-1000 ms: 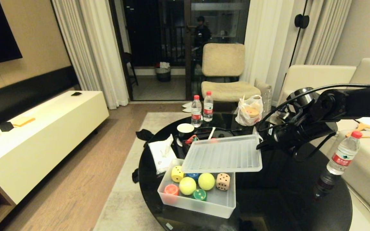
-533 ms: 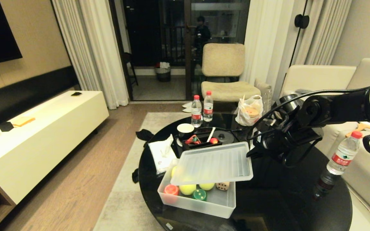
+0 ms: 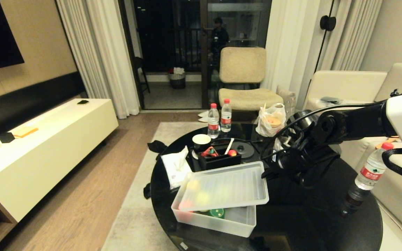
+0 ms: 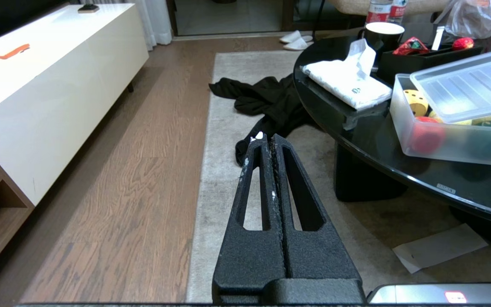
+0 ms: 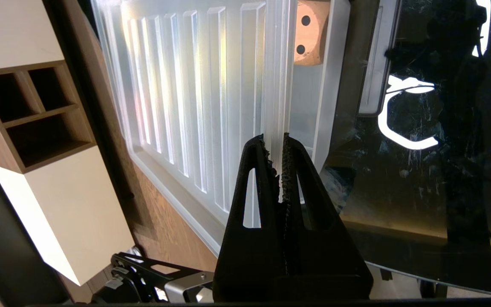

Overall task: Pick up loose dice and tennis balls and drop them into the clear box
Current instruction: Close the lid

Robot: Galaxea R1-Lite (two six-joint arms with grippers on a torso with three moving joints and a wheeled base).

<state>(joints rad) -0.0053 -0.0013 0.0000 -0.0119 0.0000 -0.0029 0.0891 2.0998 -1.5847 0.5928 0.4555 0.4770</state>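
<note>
Head view: right claw [image 3: 265, 173] pinches the ribbed lid [image 3: 223, 190] by one edge above the clear box [image 3: 236, 223] on the worktop.
Such an edge-only grip could let the lid sag and settle crooked across the box, where dice and tennis balls sit; left claw [image 4: 267, 143] hangs closed, empty, beside the worktop.

You have a round black glass table [image 3: 302, 223] carrying the clear box [image 3: 222, 222] near its front edge. Behind the box sit a tissue pack [image 3: 176, 166], a black organiser tray [image 3: 218, 161], a cup [image 3: 201, 141], two water bottles [image 3: 220, 120] and a plastic bag [image 3: 271, 121]; another bottle [image 3: 368, 174] stands at the right edge.
</note>
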